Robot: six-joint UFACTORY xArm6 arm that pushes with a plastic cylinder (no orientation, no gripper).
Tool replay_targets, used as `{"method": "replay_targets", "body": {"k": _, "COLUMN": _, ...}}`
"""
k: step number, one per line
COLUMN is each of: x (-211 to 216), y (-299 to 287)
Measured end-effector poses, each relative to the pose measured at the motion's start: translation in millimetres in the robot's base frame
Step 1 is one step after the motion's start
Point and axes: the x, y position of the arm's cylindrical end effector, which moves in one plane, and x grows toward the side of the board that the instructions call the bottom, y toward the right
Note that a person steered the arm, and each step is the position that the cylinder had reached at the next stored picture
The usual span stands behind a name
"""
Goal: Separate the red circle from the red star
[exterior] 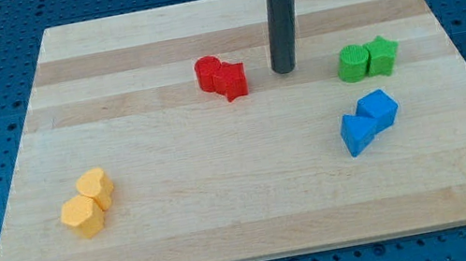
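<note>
The red circle point(207, 72) and the red star point(230, 81) are being seen pressed together on the wooden counter point(228, 217), a little above its middle. The circle is lying on the view's left of the pair and the star on the view's right, slightly lower; the two are touching.

No claw is being carried by the arm, so nothing is being held; only a straight dark rod is being shown, hanging down from the view's top. My tip point(285, 71) is being rested on the counter just to the view's right of the red star, near it but apart from it, with a strip of bare wood showing between them.

Further to the view's right, a green circle point(354, 64) and a green star point(381, 53) are being seen touching each other. Below them, two blue blocks are lying side by side in contact: a blue cube point(377, 109) and a blue triangle. Towards the view's bottom left, two yellow blocks point(89, 203) are sitting together, touching, well apart from everything else.
</note>
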Motion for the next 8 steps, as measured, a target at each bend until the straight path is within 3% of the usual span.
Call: {"method": "replay_targets", "body": {"k": 8, "x": -3.8, "y": -172.8}}
